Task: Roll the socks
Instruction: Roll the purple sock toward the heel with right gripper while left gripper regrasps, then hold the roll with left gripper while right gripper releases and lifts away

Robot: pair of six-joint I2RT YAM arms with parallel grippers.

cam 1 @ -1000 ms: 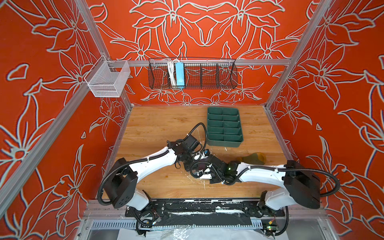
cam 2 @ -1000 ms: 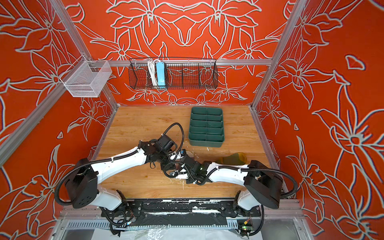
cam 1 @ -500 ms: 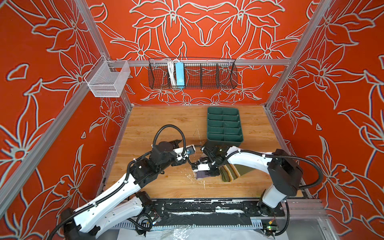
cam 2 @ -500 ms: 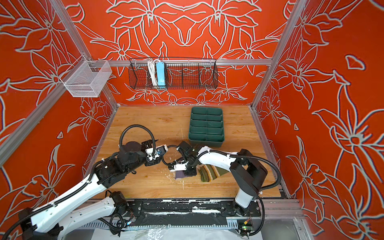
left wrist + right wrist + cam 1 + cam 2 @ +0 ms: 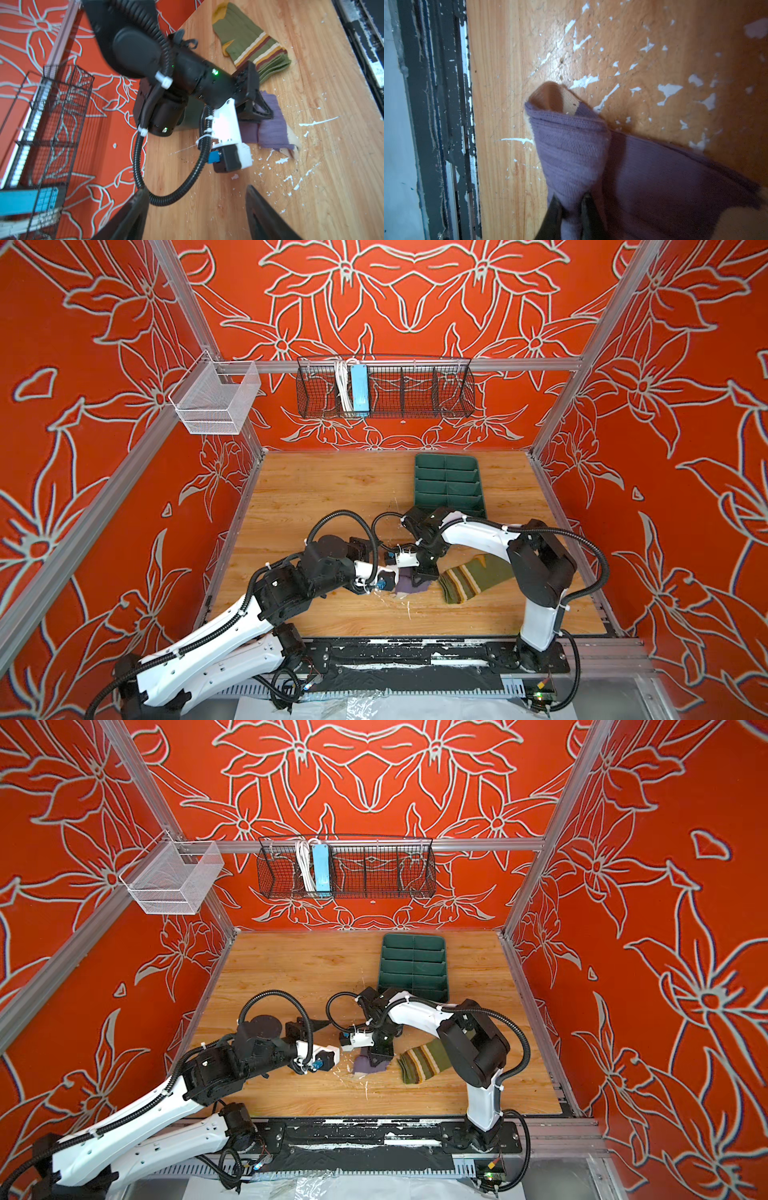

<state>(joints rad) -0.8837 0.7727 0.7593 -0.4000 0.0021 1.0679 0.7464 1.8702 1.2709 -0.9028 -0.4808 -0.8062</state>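
Note:
The purple sock lies crumpled on the wooden table, its cream end curled up. My right gripper points down and is shut on a fold of this sock. The olive sock with cream and brown stripes lies flat just to its right, partly under the right arm. My left gripper hovers open and empty just left of the purple sock, facing the right wrist.
A dark green divided tray stands behind the right arm. A black wire basket and a white mesh basket hang on the walls. White flecks mark the table near the socks.
My left arm has pulled back to the left, away from the purple sock, and its jaws stand open. The right arm swung aside, uncovering the olive sock, and keeps its grip.

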